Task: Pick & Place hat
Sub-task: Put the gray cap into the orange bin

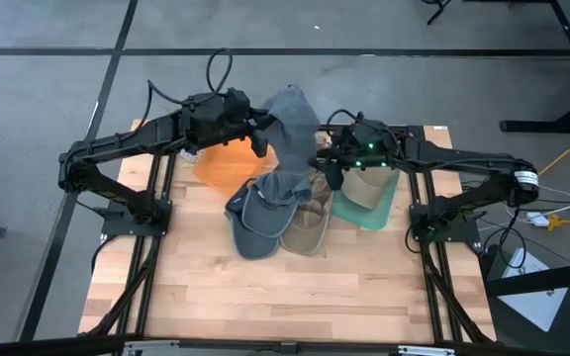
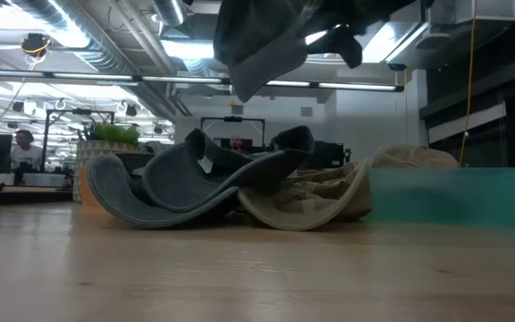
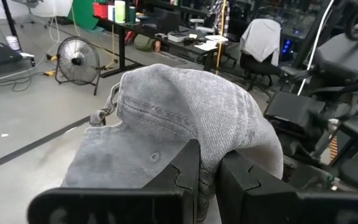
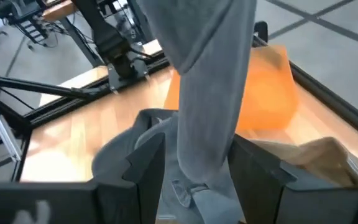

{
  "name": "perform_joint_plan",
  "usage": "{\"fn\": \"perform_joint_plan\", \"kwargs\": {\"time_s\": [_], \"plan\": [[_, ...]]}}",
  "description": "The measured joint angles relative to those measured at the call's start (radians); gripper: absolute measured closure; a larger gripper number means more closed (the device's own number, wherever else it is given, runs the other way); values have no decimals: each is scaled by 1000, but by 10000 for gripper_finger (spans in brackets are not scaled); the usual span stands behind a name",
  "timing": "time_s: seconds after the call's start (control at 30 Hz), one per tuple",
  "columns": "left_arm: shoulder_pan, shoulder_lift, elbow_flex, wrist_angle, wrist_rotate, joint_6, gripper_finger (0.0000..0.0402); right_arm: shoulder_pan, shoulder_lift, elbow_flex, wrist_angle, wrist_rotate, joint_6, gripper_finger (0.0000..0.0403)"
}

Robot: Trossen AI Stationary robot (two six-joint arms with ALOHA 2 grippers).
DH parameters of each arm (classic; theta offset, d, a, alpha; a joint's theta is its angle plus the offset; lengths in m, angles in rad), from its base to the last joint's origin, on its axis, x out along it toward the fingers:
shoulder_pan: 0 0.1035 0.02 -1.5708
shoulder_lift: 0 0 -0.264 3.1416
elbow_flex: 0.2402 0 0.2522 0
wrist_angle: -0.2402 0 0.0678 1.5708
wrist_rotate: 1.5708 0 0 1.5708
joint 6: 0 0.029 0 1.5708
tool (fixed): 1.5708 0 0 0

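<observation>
The left hand is sitting just left of centre in the upper half of the high view, clenched on a grey corduroy hat and holding it lifted above the wooden slatted desk; its wrist view is showing the two dark fingers pinching the ribbed grey fabric tightly. The right hand is reaching in from the right of the frame, and its fingers are standing apart on either side of the hanging grey cloth, though whether they are pressing it I cannot tell. In the centre of the high view, below the lifted hat, a dark grey cap and a tan cap are lying on the desk, with a translucent orange bin to the left and a teal bin to the right.
</observation>
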Motion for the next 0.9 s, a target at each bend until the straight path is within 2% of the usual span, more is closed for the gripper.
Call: {"fn": "perform_joint_plan", "kwargs": {"time_s": [0.23,0.37,0.47,0.5,0.77,0.9], "plan": [[0,0,0,22,28,8,378,0,51,0,72,-47,-7,240],[0,0,0,0,58,26,378,0,58,0,69,-129,-2,298],[0,-5,0,-13,150,27,378,0,49,0,62,-200,10,374],[0,-7,0,-13,180,27,378,0,41,0,51,-218,8,385],[0,-38,1,-176,418,27,377,0,-45,0,-37,-434,-57,390],[0,-47,1,-216,581,15,377,1,-78,0,-36,-542,-64,389]]}}
